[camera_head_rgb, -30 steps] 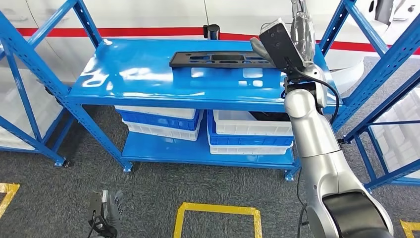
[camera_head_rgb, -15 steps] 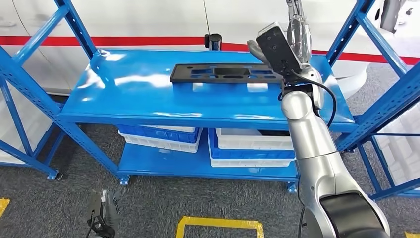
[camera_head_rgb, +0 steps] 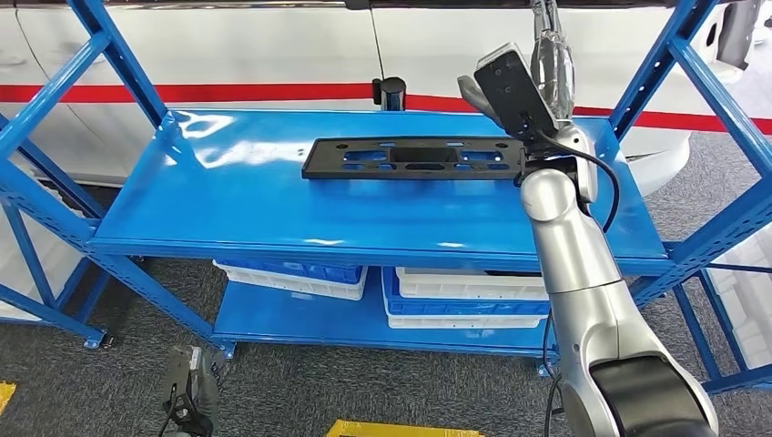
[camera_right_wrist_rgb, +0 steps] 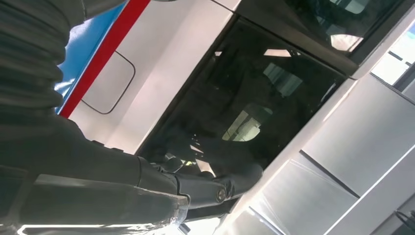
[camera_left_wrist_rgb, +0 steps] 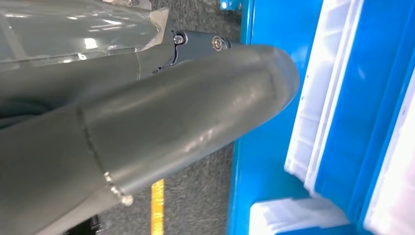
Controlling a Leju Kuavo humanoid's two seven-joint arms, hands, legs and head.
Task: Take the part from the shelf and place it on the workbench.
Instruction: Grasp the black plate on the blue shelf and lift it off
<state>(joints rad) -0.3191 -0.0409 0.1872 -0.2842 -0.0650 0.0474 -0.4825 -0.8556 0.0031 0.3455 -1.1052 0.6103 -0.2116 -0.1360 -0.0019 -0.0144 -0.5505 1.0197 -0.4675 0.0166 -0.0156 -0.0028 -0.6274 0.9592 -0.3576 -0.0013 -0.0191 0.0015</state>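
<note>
A flat black part (camera_head_rgb: 414, 157) with several cutouts lies lengthwise on the top board of the blue shelf (camera_head_rgb: 273, 200). My right arm is raised over the board's right side. My right hand (camera_head_rgb: 552, 64) stands above and just behind the part's right end, fingers pointing up and apart, holding nothing. In the right wrist view the right hand (camera_right_wrist_rgb: 122, 188) has nothing in it, with a car window behind. My left hand (camera_head_rgb: 191, 401) hangs low near the floor. In the left wrist view its thumb (camera_left_wrist_rgb: 161, 132) is stretched out beside the lower shelf, empty.
White and blue bins (camera_head_rgb: 464, 296) sit stacked on the lower board. Blue uprights (camera_head_rgb: 665, 64) flank the shelf, and a second rack (camera_head_rgb: 742, 228) stands to the right. A black post (camera_head_rgb: 391, 91) rises behind the board, before a white car with a red belt stretched in front of it. Yellow floor tape (camera_head_rgb: 401, 428).
The whole picture has shifted: the camera has come closer and the shelf's top board now sits lower and larger. My right hand stays raised by the part's right end.
</note>
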